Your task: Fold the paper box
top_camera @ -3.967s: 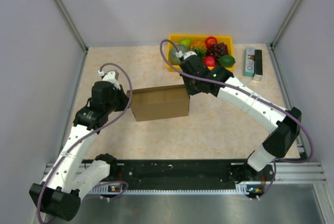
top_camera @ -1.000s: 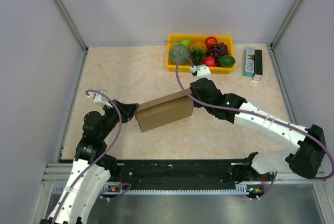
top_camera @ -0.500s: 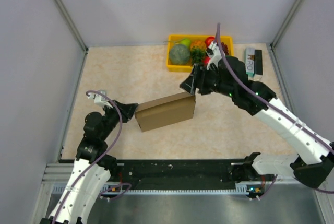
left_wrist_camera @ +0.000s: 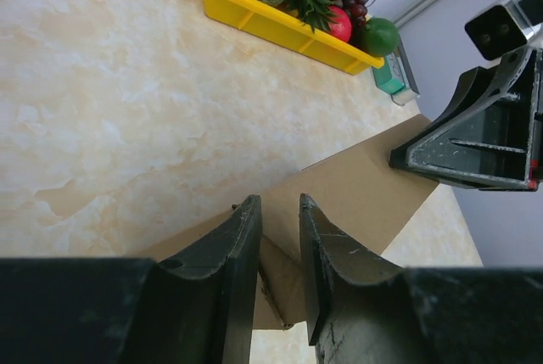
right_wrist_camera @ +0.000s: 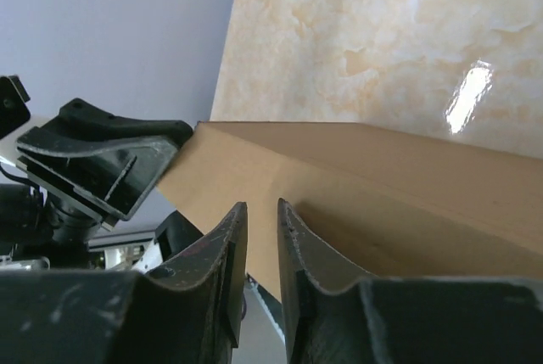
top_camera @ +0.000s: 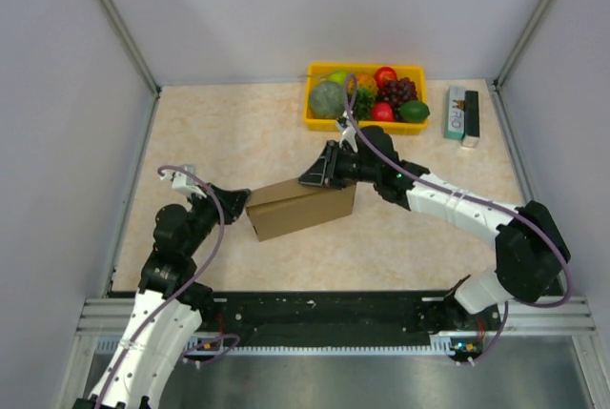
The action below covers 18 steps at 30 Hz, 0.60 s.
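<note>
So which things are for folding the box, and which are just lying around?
For the job: paper box, left fingers, right fingers, both at its edges.
Just lying about: yellow fruit tray, small printed carton.

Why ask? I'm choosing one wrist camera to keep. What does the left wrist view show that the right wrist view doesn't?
Left wrist only: the yellow plastic tray of fruit, the small green printed carton, the right arm's jaws. Right wrist only: the left arm's jaws. Both: the brown corrugated cardboard box at that camera's own jaws, the beige marble-patterned table.
</note>
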Tool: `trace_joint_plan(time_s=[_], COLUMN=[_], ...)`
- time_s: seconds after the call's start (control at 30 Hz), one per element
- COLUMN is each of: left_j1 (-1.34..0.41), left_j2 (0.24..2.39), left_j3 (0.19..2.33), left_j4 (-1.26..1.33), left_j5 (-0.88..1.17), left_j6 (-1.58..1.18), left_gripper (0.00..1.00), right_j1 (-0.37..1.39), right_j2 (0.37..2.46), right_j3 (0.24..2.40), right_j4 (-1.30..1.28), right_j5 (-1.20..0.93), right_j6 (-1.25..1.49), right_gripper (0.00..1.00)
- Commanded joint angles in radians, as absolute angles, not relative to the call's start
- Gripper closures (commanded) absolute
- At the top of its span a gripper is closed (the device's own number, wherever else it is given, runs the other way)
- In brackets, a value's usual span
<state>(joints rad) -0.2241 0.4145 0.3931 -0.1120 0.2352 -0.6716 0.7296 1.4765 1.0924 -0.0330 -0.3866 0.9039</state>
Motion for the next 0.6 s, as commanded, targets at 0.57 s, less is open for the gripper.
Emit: trace_joint_plan(time_s=[0.57], left_j1=[-0.229], left_j2=[0.411], left_j3=[0.367], left_j4=[-0.334], left_j5=[0.227], left_j6=[-0.609], left_gripper=[0.73], right_j1=[0.508], right_j2=[1.304], right_j3=[0.907], right_j4=[0.131], right_j5=[-0.583], right_j6=[0.88], right_gripper=[0.78])
